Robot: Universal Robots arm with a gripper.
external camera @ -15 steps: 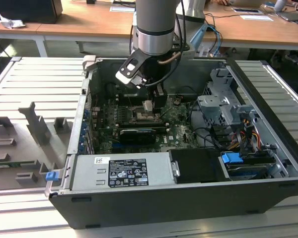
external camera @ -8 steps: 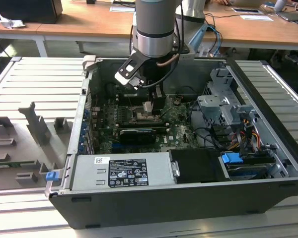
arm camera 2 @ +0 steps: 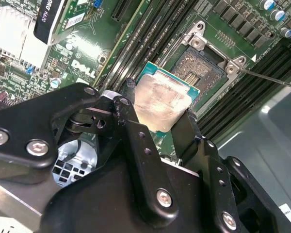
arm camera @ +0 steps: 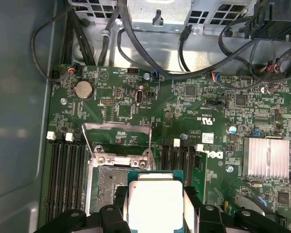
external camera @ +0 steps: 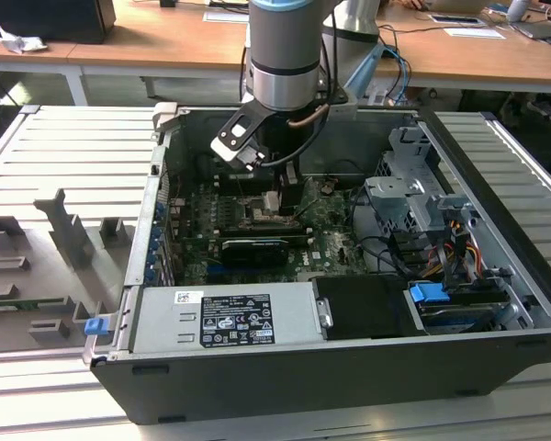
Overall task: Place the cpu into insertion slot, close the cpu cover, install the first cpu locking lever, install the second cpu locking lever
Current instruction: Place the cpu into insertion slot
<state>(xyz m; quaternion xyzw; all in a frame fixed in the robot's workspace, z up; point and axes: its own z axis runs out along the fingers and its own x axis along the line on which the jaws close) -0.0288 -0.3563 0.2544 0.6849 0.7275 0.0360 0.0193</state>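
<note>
My gripper (arm camera 2: 160, 104) is shut on the cpu (arm camera 2: 162, 99), a small square chip with a pale metal top and green edge, gripped by two opposite sides. The chip hangs just above the green motherboard, partly over one edge of the insertion slot (arm camera 2: 201, 68), whose dark pin field lies bare. In the first wrist view the cpu (arm camera: 155, 201) overlaps the insertion slot (arm camera: 106, 184), and the cpu cover (arm camera: 116, 125) stands swung open behind the slot. In the exterior view the gripper (external camera: 274, 200) reaches down inside the open computer case.
Black memory slots (arm camera: 68, 179) flank the socket on both sides. A thin metal lever (arm camera 2: 269, 77) sticks out beside the socket. A finned heatsink (arm camera: 266, 158), a graphics card (external camera: 253, 250), cables (arm camera: 150, 53), a drive cage (external camera: 422, 197) and the case walls crowd around.
</note>
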